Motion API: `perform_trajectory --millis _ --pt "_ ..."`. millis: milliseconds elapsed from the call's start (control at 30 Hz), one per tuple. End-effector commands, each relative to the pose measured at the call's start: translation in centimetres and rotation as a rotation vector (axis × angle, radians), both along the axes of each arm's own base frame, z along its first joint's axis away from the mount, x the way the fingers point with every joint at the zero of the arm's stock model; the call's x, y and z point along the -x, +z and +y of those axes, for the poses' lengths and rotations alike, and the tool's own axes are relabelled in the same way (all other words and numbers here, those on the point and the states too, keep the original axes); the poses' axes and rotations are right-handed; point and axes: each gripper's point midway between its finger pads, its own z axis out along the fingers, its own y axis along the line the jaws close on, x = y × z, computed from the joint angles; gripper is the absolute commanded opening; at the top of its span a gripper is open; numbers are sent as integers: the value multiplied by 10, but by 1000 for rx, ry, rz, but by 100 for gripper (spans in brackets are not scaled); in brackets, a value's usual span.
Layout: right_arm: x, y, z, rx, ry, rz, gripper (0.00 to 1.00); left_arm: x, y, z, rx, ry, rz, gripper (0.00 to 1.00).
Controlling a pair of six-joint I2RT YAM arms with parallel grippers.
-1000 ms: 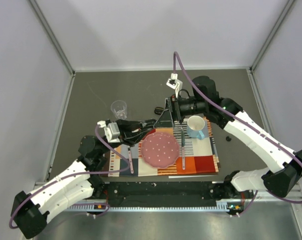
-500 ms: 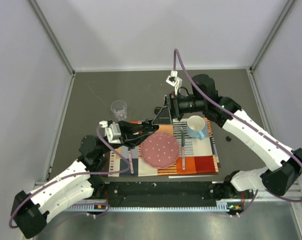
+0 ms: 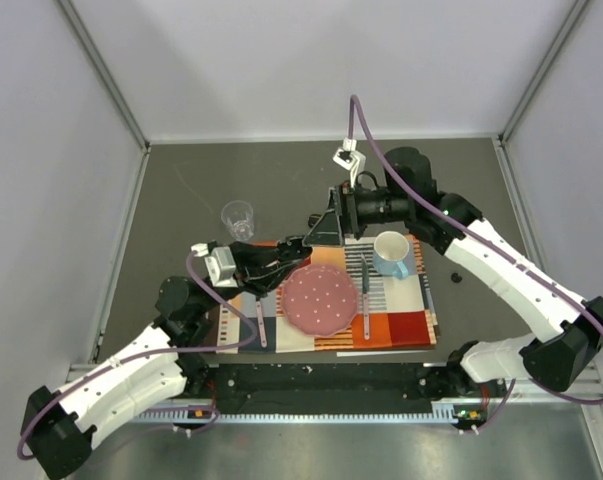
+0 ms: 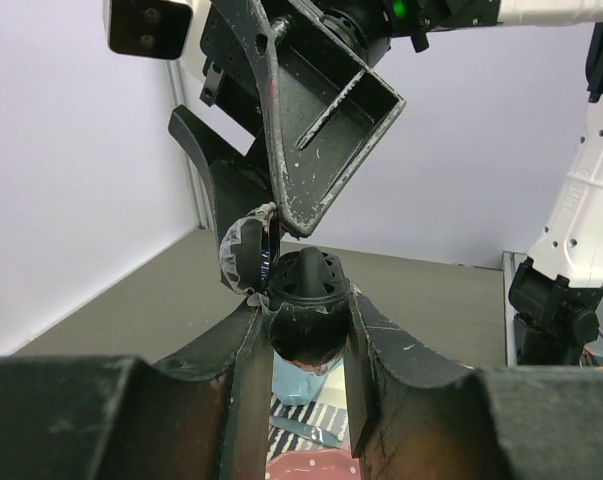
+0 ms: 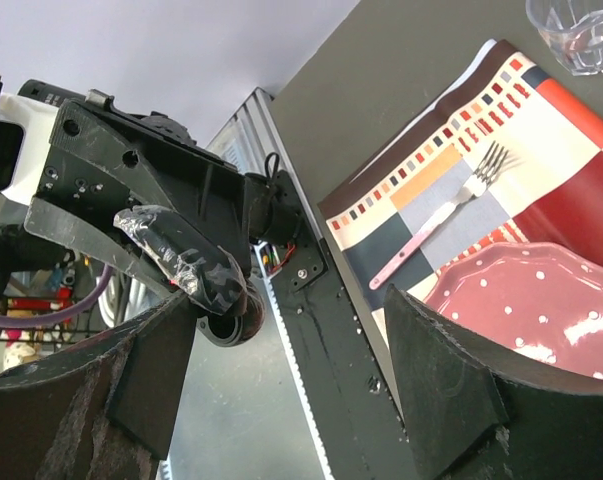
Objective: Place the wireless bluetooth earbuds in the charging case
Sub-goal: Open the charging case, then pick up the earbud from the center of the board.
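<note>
We seem to be in a robotics lab cell: plain pale panels (image 3: 281, 60) on metal framing (image 3: 107, 75) box in a grey table (image 3: 181, 170), a slotted rail (image 3: 321, 385) along its near edge.

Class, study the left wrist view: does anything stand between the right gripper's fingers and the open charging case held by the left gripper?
Nothing visible does. The charging case, lid open, sits clamped in the left gripper. The right gripper, fingers open, hangs just above it with only air between.
</note>
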Motion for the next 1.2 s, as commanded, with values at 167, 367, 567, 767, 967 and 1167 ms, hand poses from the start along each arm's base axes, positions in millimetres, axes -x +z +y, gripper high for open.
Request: perform_trajectory --millis 167,367,567,767,967,1167 --pt "-3 57 -17 -115 -54 -160 76 -5 13 8 76 51 7 0" --pt "-21 64 -60 -129 -213 -184 77 -4 16 11 86 61 -4 0" --pt "-93 -2 -179 -48 -687 45 70 4 25 15 101 48 -35 0" --pt "-107 -119 -294 53 -1129 382 66 11 28 20 118 40 -58 0" --pt "-93 -193 -334 229 -1356 538 66 17 29 21 121 26 -71 0" --pt "-80 -229 -352 252 -1547 675 66 21 30 24 133 18 -74 0"
